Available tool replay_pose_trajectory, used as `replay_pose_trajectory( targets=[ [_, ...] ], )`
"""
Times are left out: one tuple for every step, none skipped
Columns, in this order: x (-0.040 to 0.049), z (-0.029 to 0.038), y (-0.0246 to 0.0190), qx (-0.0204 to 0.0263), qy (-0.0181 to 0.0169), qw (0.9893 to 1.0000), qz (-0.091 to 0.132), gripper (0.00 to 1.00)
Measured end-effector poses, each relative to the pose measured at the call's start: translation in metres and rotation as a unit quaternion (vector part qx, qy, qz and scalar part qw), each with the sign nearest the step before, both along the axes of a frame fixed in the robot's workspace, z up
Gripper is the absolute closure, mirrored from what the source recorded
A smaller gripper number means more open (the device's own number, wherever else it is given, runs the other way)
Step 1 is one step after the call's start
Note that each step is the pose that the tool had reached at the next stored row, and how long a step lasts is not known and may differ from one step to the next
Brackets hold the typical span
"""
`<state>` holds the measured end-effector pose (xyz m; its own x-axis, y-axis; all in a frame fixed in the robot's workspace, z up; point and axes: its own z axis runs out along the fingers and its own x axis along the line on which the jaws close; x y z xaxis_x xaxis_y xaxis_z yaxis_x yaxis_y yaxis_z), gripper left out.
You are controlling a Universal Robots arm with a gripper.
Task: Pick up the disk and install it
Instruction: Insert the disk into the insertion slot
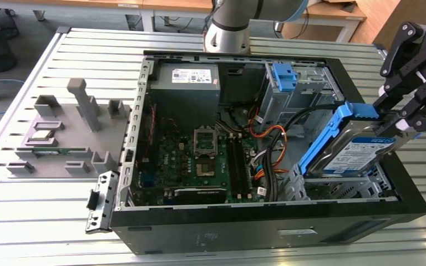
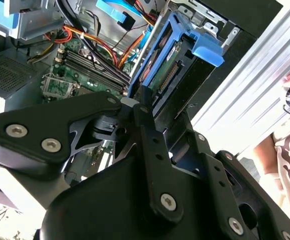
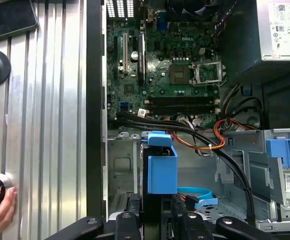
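In the exterior view, at the exterior view's right, the black linkage gripper (image 1: 407, 119) is clamped on the upper end of the flat silver hard disk with white-and-blue label and blue plastic side rails (image 1: 361, 147). The disk hangs tilted over the grey metal drive cage (image 1: 343, 185) of the open black computer case (image 1: 272, 221), I judge so that its lower end enters first. In the second wrist view the fingers (image 2: 146, 117) press the disk's (image 2: 167, 65) narrow end, leaving the rails free, and in the first wrist view the disk (image 3: 162, 170) stands edge-on, lined up with the cage (image 3: 122, 165).
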<state>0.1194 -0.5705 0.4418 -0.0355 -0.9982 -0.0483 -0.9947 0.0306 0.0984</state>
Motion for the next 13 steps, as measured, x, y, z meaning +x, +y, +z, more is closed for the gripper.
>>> replay_pose_trajectory(
  targets=[
    [0.0000, -0.0021, -0.0001, 0.0004, 0.0000, 1.0000, 0.000, 0.65],
    [0.0000, -0.0038, -0.0001, 0.0002, 0.0000, 1.0000, 0.000, 0.65],
    [0.0000, -0.0057, 0.0000, 0.0003, 0.0000, 1.0000, 0.000, 0.65],
    [0.0000, -0.0073, 0.0000, 0.0001, 0.0000, 1.0000, 0.000, 0.65],
    [0.0000, -0.0092, -0.0001, 0.0003, 0.0000, 1.0000, 0.000, 0.65],
    [0.0000, -0.0111, -0.0001, 0.0002, 0.0000, 1.0000, 0.000, 0.65],
    [0.0000, -0.0129, -0.0001, 0.0002, 0.0000, 1.0000, 0.000, 0.65],
    [0.0000, -0.0147, -0.0001, 0.0002, 0.0000, 1.0000, 0.000, 0.65],
    [0.0000, -0.0166, -0.0001, 0.0002, 0.0000, 1.0000, 0.000, 0.65],
    [0.0000, -0.0184, -0.0001, 0.0003, 0.0000, 1.0000, 0.000, 0.65],
    [0.0000, -0.0201, -0.0001, 0.0002, 0.0000, 1.0000, 0.000, 0.65],
    [0.0000, -0.0220, -0.0002, 0.0002, 0.0000, 1.0000, 0.000, 0.65],
    [0.0000, -0.0238, -0.0002, 0.0002, 0.0000, 1.0000, 0.000, 0.65]
  ],
)
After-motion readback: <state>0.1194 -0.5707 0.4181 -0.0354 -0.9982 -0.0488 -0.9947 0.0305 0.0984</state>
